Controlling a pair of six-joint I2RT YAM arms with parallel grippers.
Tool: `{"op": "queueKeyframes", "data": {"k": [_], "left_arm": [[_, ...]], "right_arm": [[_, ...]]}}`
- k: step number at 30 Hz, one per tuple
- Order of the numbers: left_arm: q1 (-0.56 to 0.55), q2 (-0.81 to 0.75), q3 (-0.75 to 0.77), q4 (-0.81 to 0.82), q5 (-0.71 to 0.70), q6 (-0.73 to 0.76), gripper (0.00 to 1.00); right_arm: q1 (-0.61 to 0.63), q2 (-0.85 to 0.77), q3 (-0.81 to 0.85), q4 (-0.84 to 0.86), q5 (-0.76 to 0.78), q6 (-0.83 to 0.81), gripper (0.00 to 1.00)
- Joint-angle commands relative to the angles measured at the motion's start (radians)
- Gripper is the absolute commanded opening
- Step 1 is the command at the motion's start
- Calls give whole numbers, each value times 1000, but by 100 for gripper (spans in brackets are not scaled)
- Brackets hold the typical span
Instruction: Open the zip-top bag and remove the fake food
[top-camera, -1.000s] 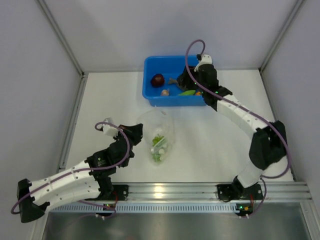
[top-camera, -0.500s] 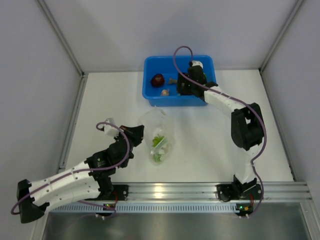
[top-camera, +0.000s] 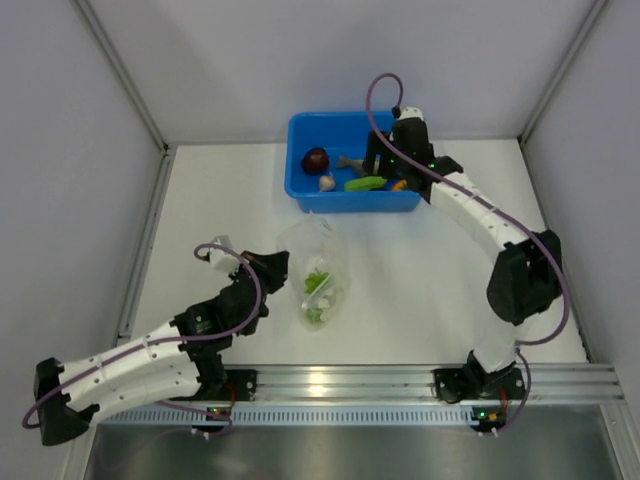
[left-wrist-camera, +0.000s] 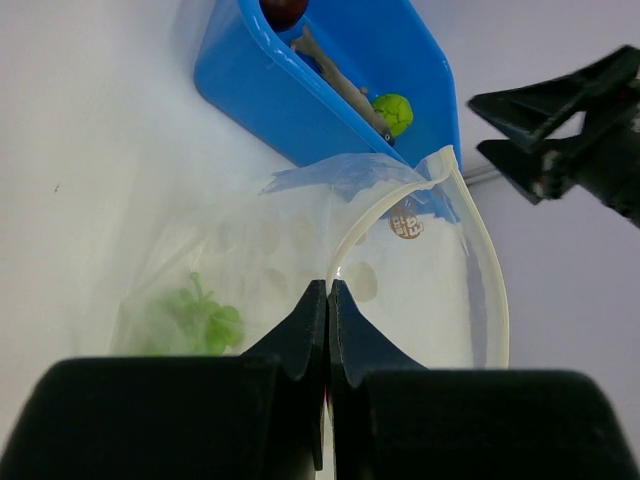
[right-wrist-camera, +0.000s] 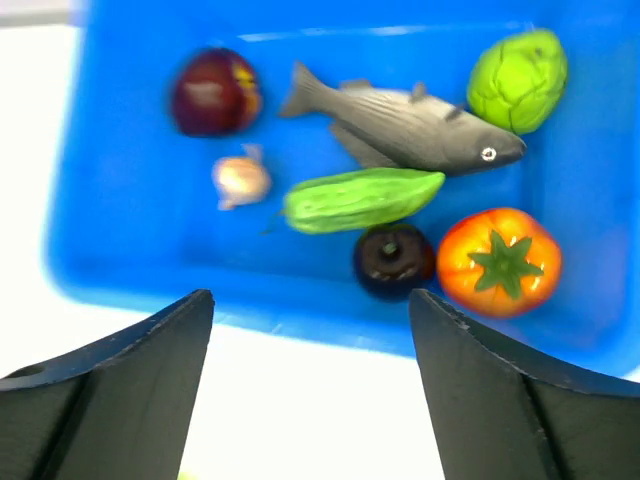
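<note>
Your right gripper (right-wrist-camera: 310, 300) hangs wide open and empty above the near wall of the blue plastic bin (top-camera: 350, 204). Half a second ago it sat lower inside that bin with the elbow folded tight; now the arm has stretched out and the wrist has lifted back. That uncovers the green pod (right-wrist-camera: 362, 198) and the orange-red tomato (right-wrist-camera: 498, 260), which the arm hid before. Beside them in the bin lie the dark maroon ball (right-wrist-camera: 215, 92), a grey plastic fish (right-wrist-camera: 400, 120), the lime ball (right-wrist-camera: 518, 78), a pale garlic-like bulb (right-wrist-camera: 241, 178) and a small dark round piece (right-wrist-camera: 393, 257).

Your left gripper (left-wrist-camera: 328, 292) has not moved. Its fingers are pressed together on the white zip rim of the clear crinkly zip-top bag (top-camera: 318, 268). The bag is held up by its rim just in front of the bin, mouth gaping toward it, in the same place as before. Green grapes (left-wrist-camera: 195, 320) show hazily through the plastic at the end farthest from the bin.
</note>
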Motion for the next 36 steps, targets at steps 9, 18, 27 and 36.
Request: {"op": "queueKeyframes", "data": {"k": [9, 18, 27, 36], "left_arm": [[5, 55, 83, 14, -9, 16, 0], [5, 114, 123, 27, 17, -17, 0], [3, 176, 164, 31, 34, -70, 0], [1, 210, 166, 42, 70, -157, 0]], "right_arm": [[148, -408, -155, -148, -67, 85, 55], [344, -525, -125, -273, -38, 154, 36], [550, -455, -94, -327, 86, 220, 23], [570, -328, -61, -392, 114, 278, 22]]}}
